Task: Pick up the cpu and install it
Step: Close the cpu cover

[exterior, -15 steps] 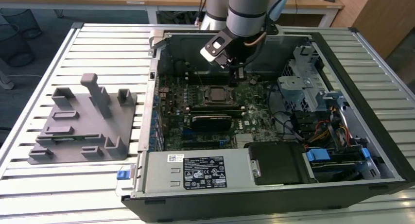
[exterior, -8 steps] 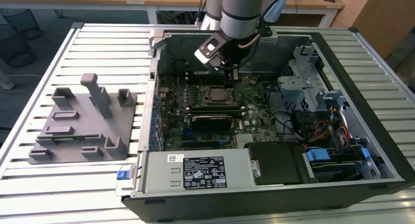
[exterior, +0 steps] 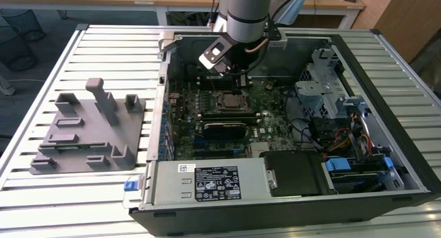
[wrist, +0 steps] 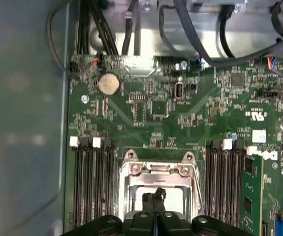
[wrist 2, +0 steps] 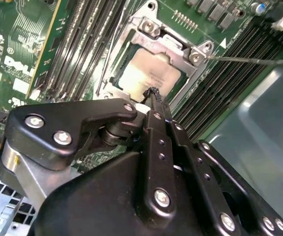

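Just above the cpu (wrist 2: 146,73) — closed gripper (wrist 2: 153,92).

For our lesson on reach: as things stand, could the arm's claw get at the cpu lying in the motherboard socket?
Probably yes. In the second wrist view the claw hangs just over the cpu, with nothing between them; the socket frame rings it only at the edges.

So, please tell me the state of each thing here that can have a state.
cpu: lying flat in its socket, top uncovered.
gripper: shut, tips right over the cpu; contact cannot be told.
socket lever: seems unlatched, sticking out sideways.
computer case: open, side panel off.
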Tool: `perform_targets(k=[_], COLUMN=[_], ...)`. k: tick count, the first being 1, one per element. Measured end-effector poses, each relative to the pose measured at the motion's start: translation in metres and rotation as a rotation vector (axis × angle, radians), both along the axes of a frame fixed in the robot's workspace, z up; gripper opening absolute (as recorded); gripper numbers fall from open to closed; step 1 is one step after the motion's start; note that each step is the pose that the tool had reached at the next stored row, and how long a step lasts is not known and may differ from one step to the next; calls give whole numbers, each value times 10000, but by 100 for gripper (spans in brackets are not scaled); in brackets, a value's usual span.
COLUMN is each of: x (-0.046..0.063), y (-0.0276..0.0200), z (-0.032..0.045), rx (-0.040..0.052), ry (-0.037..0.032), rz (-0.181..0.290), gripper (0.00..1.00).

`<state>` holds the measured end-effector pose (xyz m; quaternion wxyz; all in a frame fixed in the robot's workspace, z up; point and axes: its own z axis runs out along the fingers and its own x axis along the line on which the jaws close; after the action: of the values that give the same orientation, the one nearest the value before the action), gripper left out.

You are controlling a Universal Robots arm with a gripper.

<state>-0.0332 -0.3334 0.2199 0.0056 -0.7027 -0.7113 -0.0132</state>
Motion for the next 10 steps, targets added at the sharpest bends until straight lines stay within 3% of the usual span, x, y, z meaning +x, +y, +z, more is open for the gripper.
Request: perform_targets(k=[10], x=[-145], y=[0], z=[-45], rx=[1], ry=[0], rz=[68], gripper=[11])
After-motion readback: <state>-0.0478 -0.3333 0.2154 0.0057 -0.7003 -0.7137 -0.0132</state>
